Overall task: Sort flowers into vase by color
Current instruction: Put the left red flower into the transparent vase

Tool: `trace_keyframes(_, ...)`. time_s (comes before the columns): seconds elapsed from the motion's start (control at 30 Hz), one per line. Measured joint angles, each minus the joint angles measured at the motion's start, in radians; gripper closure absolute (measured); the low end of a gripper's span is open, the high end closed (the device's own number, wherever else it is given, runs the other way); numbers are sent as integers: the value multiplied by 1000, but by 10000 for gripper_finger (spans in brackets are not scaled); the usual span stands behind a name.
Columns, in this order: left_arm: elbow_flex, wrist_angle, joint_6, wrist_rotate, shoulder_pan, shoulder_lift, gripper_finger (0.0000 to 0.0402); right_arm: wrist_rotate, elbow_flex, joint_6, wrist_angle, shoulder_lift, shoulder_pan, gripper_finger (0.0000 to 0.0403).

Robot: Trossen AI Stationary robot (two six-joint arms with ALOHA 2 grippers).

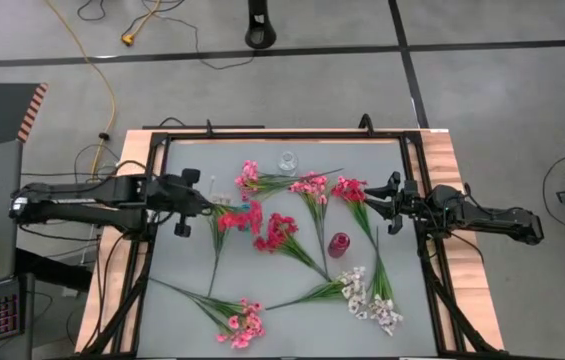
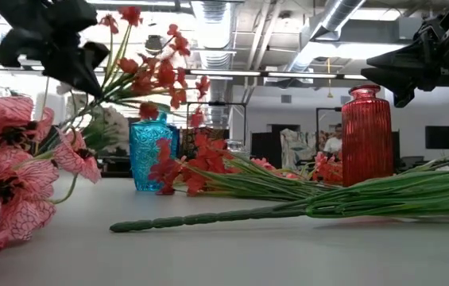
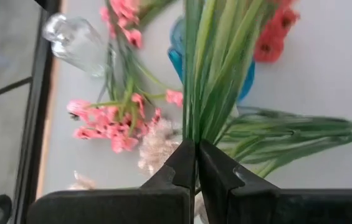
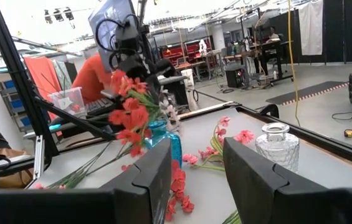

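grey tabletop [image 1: 292,320] carries scattered flower sprigs. left gripper [image 3: 195,163] pinches the green stems of a red flower sprig [image 2: 156,75] above the blue vase [image 2: 151,151]. right gripper [image 4: 197,171] hovers open near the table's right edge, apart from the flowers.

Glossy ribbed glass red vase [image 2: 367,135] (matt grey table [image 2: 232,254]).

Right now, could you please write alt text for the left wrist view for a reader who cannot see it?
The left gripper is shut on the green stems of a red flower sprig, held above the blue vase. Pink flowers and a clear glass vase lie on the grey table beyond.
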State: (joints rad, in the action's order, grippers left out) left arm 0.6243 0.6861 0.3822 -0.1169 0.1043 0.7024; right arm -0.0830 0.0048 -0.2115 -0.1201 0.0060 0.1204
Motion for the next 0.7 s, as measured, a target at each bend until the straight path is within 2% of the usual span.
trace_keyframes(0.37, 0, -18, -44, -34, 0, -168, 401, 0, 0, 0, 0, 0, 0, 232)
trace_keyframes(0.7, 1, -176, -224, -97, 0, -228, 401, 0, 0, -84, -14, 0, -1, 232)
